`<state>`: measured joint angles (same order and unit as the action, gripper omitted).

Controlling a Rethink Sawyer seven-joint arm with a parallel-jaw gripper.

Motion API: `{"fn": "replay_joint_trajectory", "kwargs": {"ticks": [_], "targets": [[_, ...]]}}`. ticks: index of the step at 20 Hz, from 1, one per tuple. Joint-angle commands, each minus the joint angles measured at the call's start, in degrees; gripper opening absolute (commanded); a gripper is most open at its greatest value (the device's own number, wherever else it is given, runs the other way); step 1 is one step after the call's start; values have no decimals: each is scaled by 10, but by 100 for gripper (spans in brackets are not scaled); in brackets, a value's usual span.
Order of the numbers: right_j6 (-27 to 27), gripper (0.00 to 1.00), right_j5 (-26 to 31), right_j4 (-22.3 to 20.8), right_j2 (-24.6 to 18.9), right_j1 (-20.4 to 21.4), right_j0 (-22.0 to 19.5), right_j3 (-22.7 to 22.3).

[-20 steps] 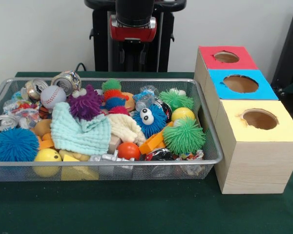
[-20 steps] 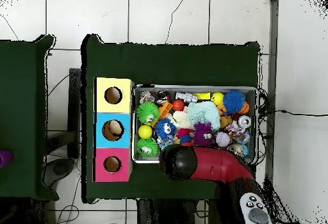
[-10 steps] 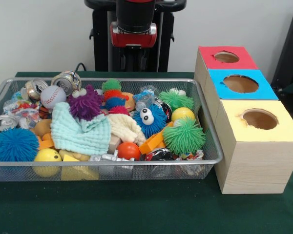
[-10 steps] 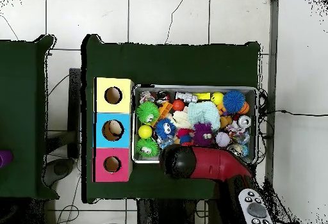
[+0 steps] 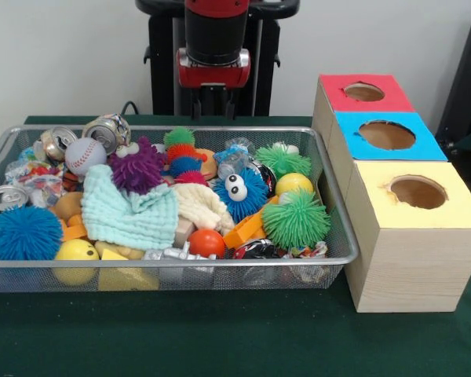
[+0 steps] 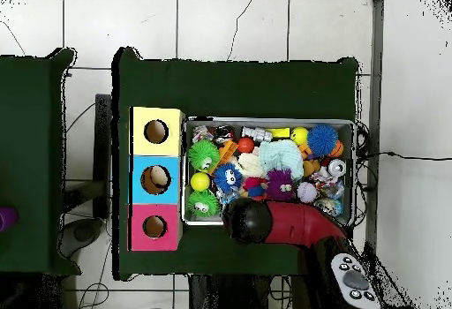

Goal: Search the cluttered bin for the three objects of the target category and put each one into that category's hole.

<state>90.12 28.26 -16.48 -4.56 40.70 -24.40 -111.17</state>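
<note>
The bin [image 5: 180,275], a wire-mesh tray, sits on the green worktop [image 5: 220,338] and is packed w/ toys. We can't tell from the pics which category is the target.

Spiky balls:
- a big green one [image 5: 296,218] at the bin's box-side end
- a smaller green one [image 5: 282,161] behind it
- a blue one [image 5: 23,232] at the opposite end

Between the two green ones lies a yellow ball [image 5: 294,183]. Mid-bin there's a blue fuzzy toy w/ googly eyes [image 5: 239,192], and a purple fuzzy toy [image 5: 136,166] also w/ eyes. A mint cloth [image 5: 129,212] is draped in front of the purple one. An orange-red ball [image 5: 207,242] lies near the front wall. A baseball [image 5: 85,155] and a dented can [image 5: 108,129] are in the far corner away from the box.

Just beside the bin stands the wooden box [image 5: 408,267], w/ three holes in a row on top: red hole [image 5: 364,92] farthest, blue hole [image 5: 387,134] in the middle, yellow hole [image 5: 418,192] nearest the camera. From overhead, sth pale shows inside the blue hole, but we can't tell what.

The tool [image 5: 213,100] hangs under the red and black arm [image 6: 291,226], above the bin's far rim and well clear of the toys. It's dark against the dark pedestal, but it's spread open. Overhead, the arm's end covers the bin edge next to the purple fuzzy toy.
</note>
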Motion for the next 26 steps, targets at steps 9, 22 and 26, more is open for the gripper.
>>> {"fn": "replay_joint_trajectory", "kwargs": {"ticks": [9, 22, 26], "targets": [[4, 100, -49, -60, -38, -53, -14, 67], [-47, 100, -11, -74, -68, -14, -78, 44], [-60, 100, 0, -81, -78, -4, -101, 43]]}}
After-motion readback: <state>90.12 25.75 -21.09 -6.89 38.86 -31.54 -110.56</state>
